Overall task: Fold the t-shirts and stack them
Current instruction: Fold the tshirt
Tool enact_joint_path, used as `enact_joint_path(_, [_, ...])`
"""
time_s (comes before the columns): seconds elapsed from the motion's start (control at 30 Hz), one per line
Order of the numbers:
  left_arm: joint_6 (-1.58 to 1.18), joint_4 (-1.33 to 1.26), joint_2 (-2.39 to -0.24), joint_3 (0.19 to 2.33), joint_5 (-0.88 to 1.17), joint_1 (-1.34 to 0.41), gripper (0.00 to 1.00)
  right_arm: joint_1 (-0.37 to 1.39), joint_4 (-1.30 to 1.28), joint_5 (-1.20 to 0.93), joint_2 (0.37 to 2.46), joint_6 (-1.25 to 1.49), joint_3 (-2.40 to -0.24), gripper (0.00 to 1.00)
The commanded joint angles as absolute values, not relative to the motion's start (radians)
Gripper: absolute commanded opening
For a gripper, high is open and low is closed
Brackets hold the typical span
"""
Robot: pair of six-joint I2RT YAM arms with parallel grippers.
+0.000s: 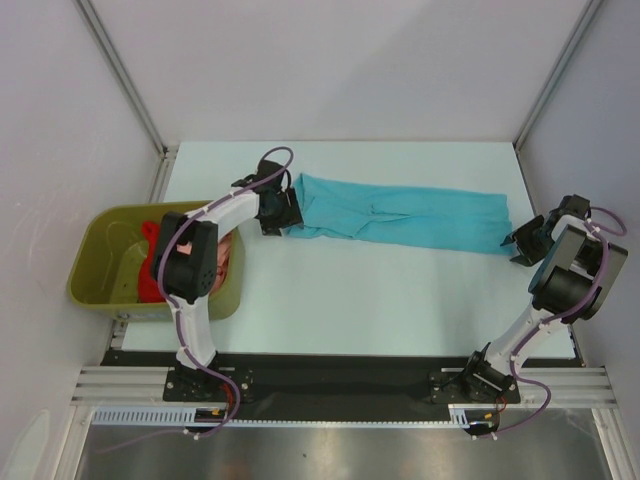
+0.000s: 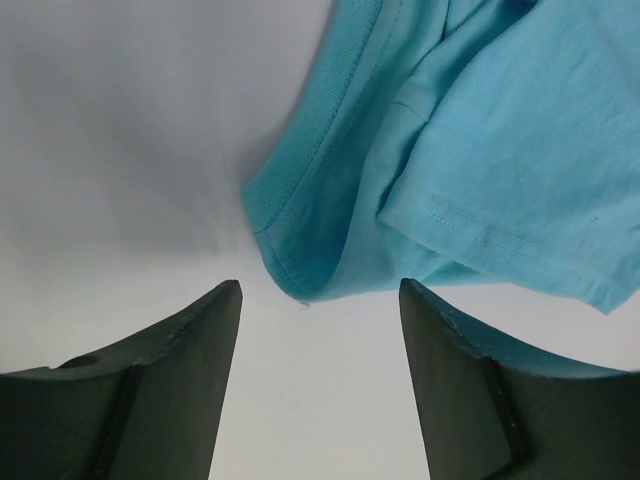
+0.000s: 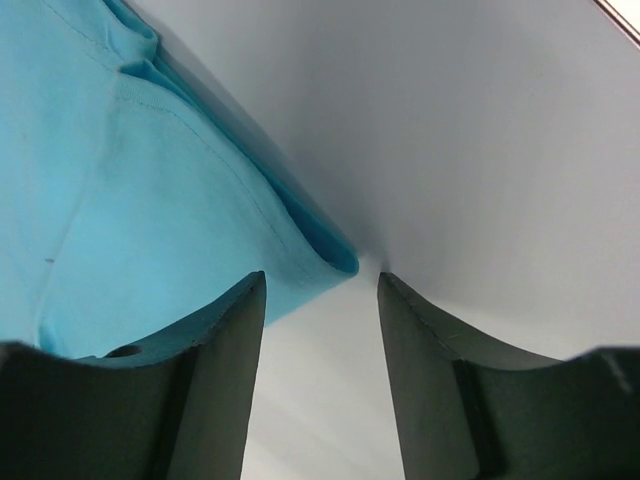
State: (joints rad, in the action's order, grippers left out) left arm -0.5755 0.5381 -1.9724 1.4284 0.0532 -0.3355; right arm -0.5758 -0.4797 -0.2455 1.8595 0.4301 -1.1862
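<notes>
Since the turquoise shirt lies as one long band across the upper middle of the overhead frame, its long axis running left to right (sloping a little downward toward the right), the coming move turns on its two ends. Each end has an arm at it. The left pincer sits just beside the band's left end and the right pincer just beside its right end, so neither arm is better placed than the other.

Seen from the left wrist, the fingers are spread at the bottom of the frame with nothing between them. The shirt's hemmed corner comes down from the upper right to just ahead of the gap. Seen from the right wrist, those fingers are spread too. A folded corner reaches in from the upper left to just ahead of the gap, close to the left-hand finger (whether it touches, I cannot tell). Neither pincer is pinching cloth.

Each would probably need to ease forward onto its own corner before closing. The red shirt and the pink shirt lie in the green tub at the left of the overhead frame.
</notes>
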Motion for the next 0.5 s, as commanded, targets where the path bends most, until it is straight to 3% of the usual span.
enact_joint_path(0.0, [-0.586,0.500,-1.990,1.425,0.064,-0.327,0.69,-0.584,-0.457,-0.249,1.891,0.443,-1.209,0.54])
enact_joint_path(0.13, [-0.597,0.503,-2.013,1.433,0.077,-0.327,0.63,-0.584,-0.459,-0.245,1.893,0.445,-1.206,0.53])
enact_joint_path(0.33, [-0.617,0.495,-2.026,1.419,0.089,-0.325,0.62,-0.583,-0.456,-0.238,1.894,0.454,-1.203,0.56])
enact_joint_path(0.47, [-0.621,0.499,-2.042,1.428,0.091,-0.324,0.52,-0.583,-0.454,-0.227,1.902,0.456,-1.206,0.54])
